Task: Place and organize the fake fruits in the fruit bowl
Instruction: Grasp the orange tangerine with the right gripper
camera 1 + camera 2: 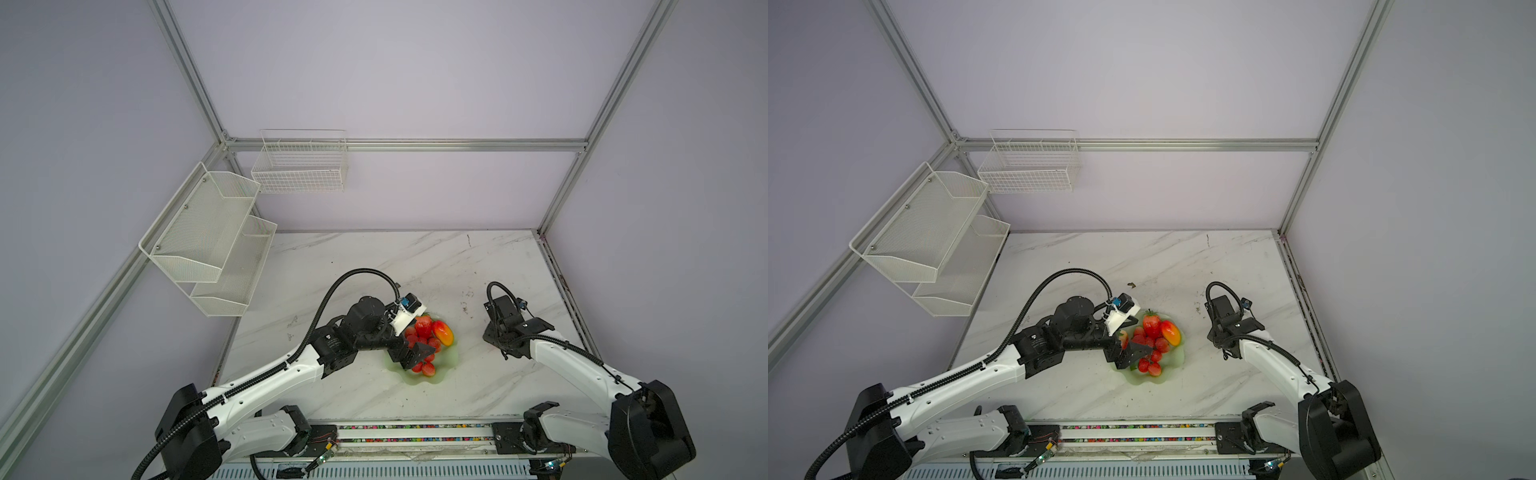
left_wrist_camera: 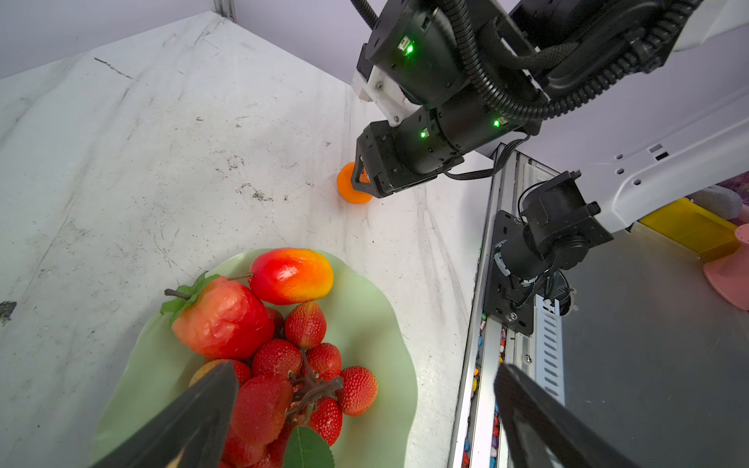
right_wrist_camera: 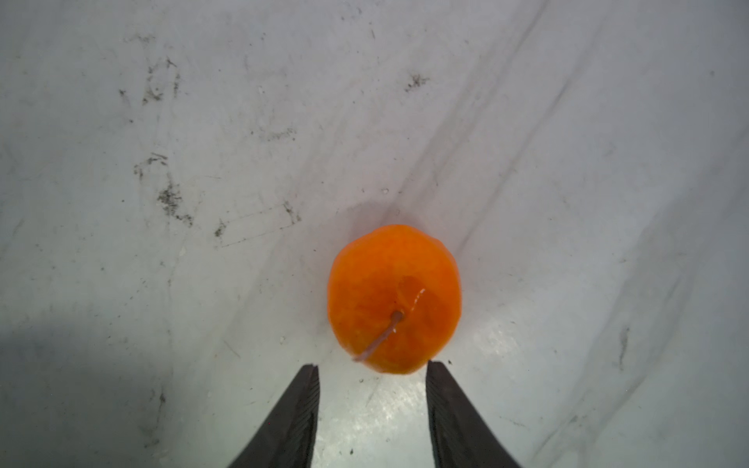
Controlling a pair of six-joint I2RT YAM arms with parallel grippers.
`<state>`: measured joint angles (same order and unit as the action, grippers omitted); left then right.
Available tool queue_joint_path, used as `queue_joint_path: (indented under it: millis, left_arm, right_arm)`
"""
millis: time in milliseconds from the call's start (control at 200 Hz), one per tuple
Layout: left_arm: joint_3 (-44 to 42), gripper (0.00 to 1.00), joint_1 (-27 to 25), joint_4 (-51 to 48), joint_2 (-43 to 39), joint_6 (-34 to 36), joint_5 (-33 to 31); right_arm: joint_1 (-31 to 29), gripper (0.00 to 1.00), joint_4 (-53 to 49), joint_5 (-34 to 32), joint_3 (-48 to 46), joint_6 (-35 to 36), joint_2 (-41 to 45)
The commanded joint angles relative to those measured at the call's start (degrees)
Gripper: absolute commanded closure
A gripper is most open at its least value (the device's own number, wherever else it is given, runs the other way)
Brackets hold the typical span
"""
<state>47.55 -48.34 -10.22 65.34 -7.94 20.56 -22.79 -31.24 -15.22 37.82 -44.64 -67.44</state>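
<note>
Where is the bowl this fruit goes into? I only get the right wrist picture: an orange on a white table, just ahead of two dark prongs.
Observer: The fruit bowl sits on the same table, a little apart from your orange; the left wrist view shows both.
Operator: Is anything in it?
Observer: Yes: a mango, a big strawberry and a red berry cluster lie in it.
Operator: What is the other arm doing?
Observer: The left tool hangs over the bowl, wide open and empty.
</note>
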Motion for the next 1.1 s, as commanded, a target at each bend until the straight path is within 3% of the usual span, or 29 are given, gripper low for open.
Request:
queue_joint_path:
  millis: [0, 100, 240, 380, 705, 855, 1090]
  left_arm:
    - [-2.07, 0.0, 0.52, 3.25, -0.7, -1.35, -0.86]
    - [-2.02, 0.0, 0.52, 3.36, -0.26, -1.96, -1.12]
    - [-2.11, 0.0, 0.59, 4.06, 0.44, -2.44, -0.09]
    - [-1.41, 0.0, 0.61, 4.02, 1.43, -1.32, 1.63]
    - [-0.28, 0.0, 1.79, 2.98, 1.81, 0.3, 4.93]
    - [-1.34, 0.0, 1.72, 3.93, 1.02, -0.3, 4.77]
    - [-0.99, 0.0, 1.89, 3.82, -0.22, -1.01, 3.08]
  right_arm:
    - [-1.58, 0.54, 1.68, 1.75, 0.0, 1.99, 1.02]
    - [-2.01, 0.5, -2.61, -1.17, 0.56, -0.13, -0.36]
    - [-2.01, 0.25, -7.56, -3.36, 1.7, -5.24, -2.89]
    - [-1.52, 0.16, -7.76, -7.38, 2.25, -7.72, -1.58]
    - [2.06, 0.16, -0.92, -7.12, 6.08, -2.91, -12.74]
    - [3.86, 0.18, 0.29, -5.45, 4.54, -1.13, -12.65]
    - [4.11, 0.41, 1.95, -4.45, 2.54, 0.72, -8.59]
